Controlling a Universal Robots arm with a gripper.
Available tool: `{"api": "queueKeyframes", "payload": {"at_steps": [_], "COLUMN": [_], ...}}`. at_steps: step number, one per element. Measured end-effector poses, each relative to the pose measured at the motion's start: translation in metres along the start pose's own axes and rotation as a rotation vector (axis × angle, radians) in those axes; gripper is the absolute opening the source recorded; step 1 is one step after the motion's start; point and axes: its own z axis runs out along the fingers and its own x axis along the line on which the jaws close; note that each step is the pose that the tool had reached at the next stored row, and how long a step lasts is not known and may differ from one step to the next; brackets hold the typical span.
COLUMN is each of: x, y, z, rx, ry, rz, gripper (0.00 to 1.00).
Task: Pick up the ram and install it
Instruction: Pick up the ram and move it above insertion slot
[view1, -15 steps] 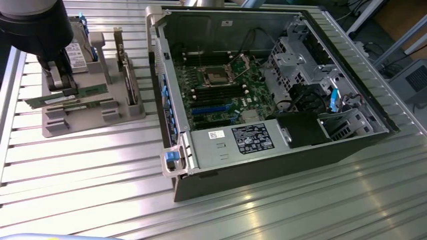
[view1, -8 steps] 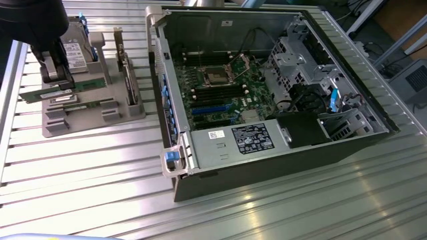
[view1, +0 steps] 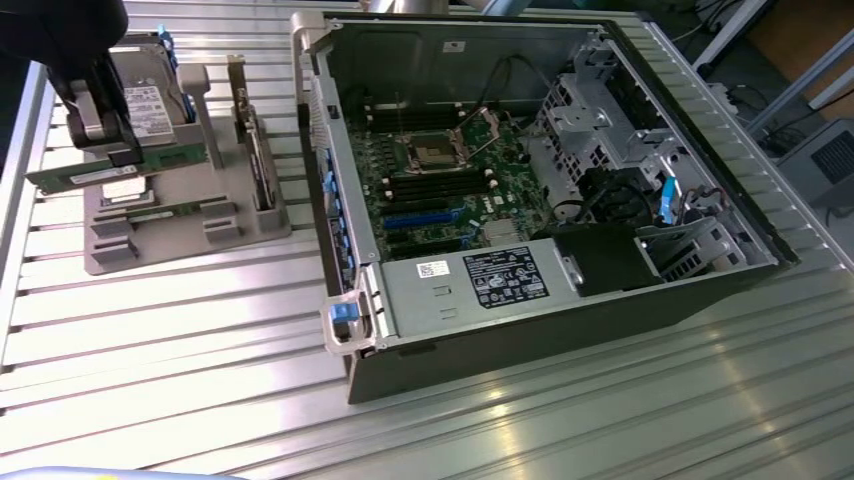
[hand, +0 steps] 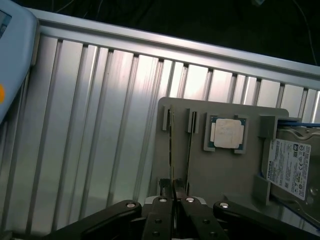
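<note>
We find the pincer (view1: 123, 150) (hand: 173, 199) clamped on the ram (view1: 74, 178) (hand: 171, 150), which is gripped by its flat faces. Directly beneath the pincer lies the grey tray (view1: 187, 238) (hand: 200, 170); we cannot tell whether the ram is clear of its slot. Just beside the held stick, a second green stick (view1: 180, 210) sits in the tray. The processor chip (hand: 226, 134) and hard drive (hand: 292, 165) lie near. The computer case (view1: 534, 170) stands open, well apart, to the exterior view's right of the pincer.

The ribbed metal table (view1: 200, 330) shines, smooth. Beside the matt dark computer case (view1: 534, 350) sits a dull grey plastic tray (view1: 174, 245). The ram (view1: 167, 157) is green circuit board.
</note>
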Motion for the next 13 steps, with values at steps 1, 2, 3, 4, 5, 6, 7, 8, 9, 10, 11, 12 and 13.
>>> {"api": "queueKeyframes", "payload": {"at_steps": [1,2,3,4,5,6,7,8,9,10,11,12,13], "x": [0.000,0.000,0.000,0.000,0.000,0.000,0.000,0.000,0.000,0.000,0.000,0.000,0.000], "y": [0.0001,0.0001,0.0002,0.0002,0.0003,0.0004,0.0004,0.0005,0.0005,0.0006,0.0006,0.0007,0.0007], "z": [-0.0016,-0.0032,-0.0045,-0.0055,-0.0066,-0.0084,-0.0094,-0.0106,-0.0119,-0.0129,-0.0139,-0.0152,-0.0165], "rx": [0.0000,0.0000,-0.0001,0.0000,0.0000,0.0000,0.0000,0.0000,-0.0001,-0.0001,-0.0001,-0.0001,0.0000], "ry": [0.0000,0.0000,0.0000,0.0000,0.0000,0.0000,0.0000,0.0000,0.0001,0.0000,0.0000,0.0000,0.0000], "rz": [0.000,0.000,0.000,0.000,0.000,0.000,0.000,0.000,0.000,0.000,0.000,0.000,0.000], "gripper": [0.13,0.13,0.13,0.13,0.13,0.13,0.13,0.13,0.13,0.13,0.13,0.13,0.13]}}
